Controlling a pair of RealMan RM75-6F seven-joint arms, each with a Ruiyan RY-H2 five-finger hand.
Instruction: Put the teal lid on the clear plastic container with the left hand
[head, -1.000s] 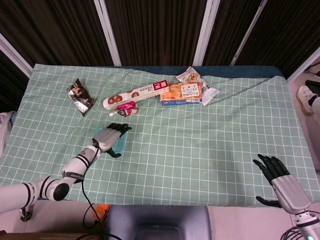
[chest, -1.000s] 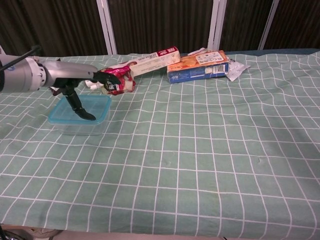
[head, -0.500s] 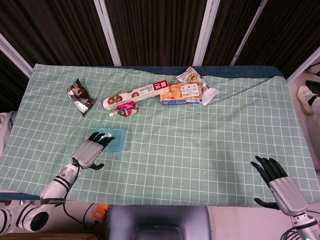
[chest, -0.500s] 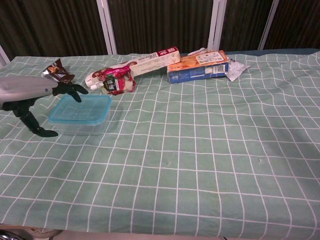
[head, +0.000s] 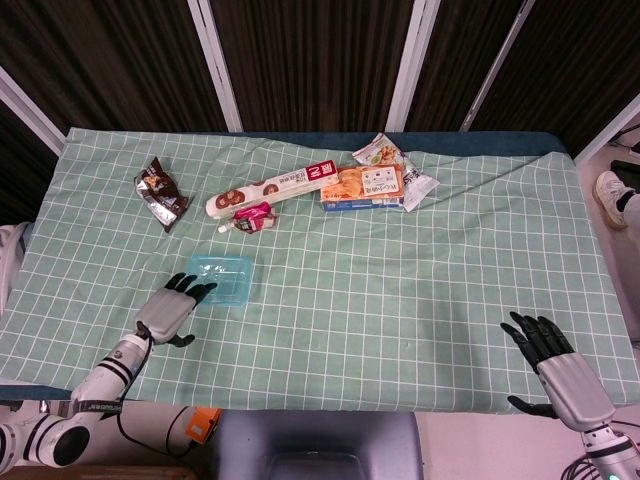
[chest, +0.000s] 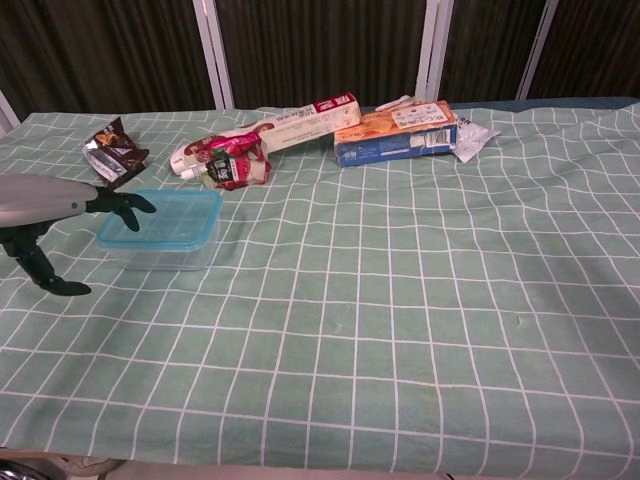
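Teal lid (head: 222, 279) sits flat on the clear plastic container (chest: 160, 250), left of centre in the head view, left-middle in the chest view; edges look lined up all round, though whether it is pressed fully home cannot be told from here.

Left hand (head: 170, 312) lies at lower left in the head view, just beside the container's near-left corner; fingers spread, holding nothing; fingertips (chest: 130, 203) reach to the lid's left edge in the chest view, contact uncertain.

Right hand (head: 558, 371) at lower right of the head view, well apart from everything; fingers apart, empty; not seen in the chest view.

Clutter along the upper part of the table (head: 420, 300): dark snack packet (head: 160, 190) upper left; long white biscuit box (head: 272, 190), pink pouch (head: 250, 216), orange-and-blue carton (head: 364, 187) and small sachets (head: 385, 153) across the upper middle; none touching the container.

Judgement: placement looks done; hand has let go; what may remain is a press to seat the lid, if a snap fit is wanted.
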